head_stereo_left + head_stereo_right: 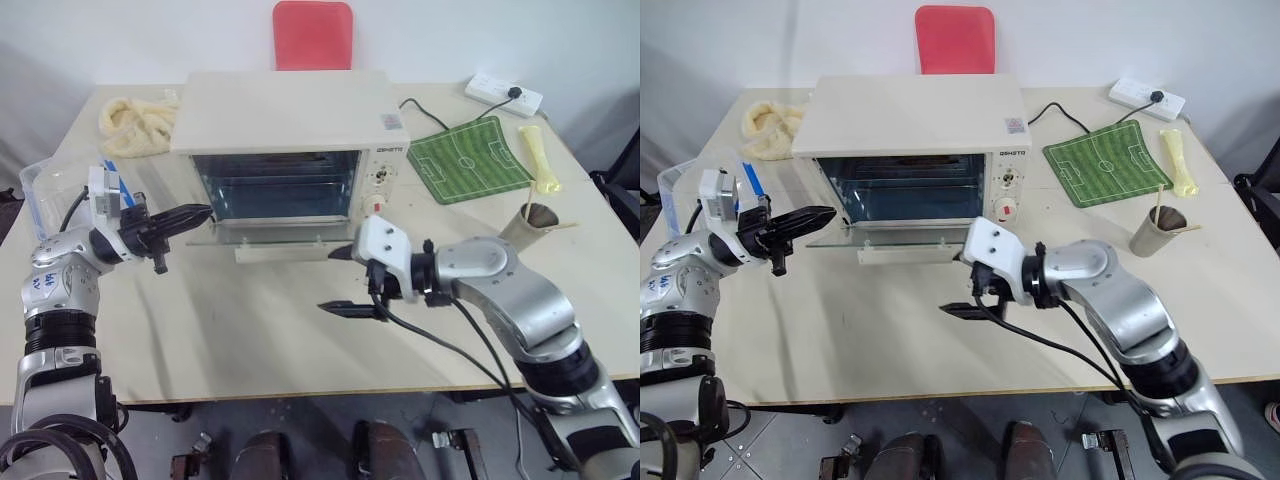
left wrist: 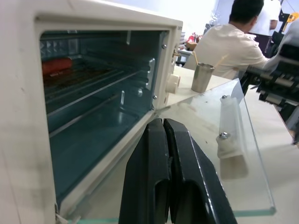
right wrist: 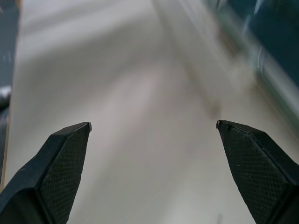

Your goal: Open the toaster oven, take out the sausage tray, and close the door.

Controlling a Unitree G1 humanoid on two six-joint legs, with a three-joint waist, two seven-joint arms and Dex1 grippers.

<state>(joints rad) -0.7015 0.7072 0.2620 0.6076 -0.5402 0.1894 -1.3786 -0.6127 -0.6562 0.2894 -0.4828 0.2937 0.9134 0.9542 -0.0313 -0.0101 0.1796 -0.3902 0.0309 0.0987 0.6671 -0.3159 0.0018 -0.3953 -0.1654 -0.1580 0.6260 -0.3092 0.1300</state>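
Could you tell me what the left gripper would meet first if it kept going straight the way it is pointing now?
Probably the open door of the toaster oven: the shut left gripper points at its left end. Depth is unclear, so it might pass just above the glass.

Toaster oven (image 1: 290, 125) mid-table, door (image 1: 270, 232) folded down flat. Left gripper (image 1: 200, 213) closed, empty, at door's left corner. Right gripper (image 1: 340, 282) spread wide, empty, just before door's right end. Green mat (image 1: 470, 158) beside oven.

Even, soft daylight fills the head views, with faint shadows on the bench (image 1: 250, 340). In the right wrist view the background is streaked with motion blur, while the fingers (image 3: 56, 163) stay sharp.
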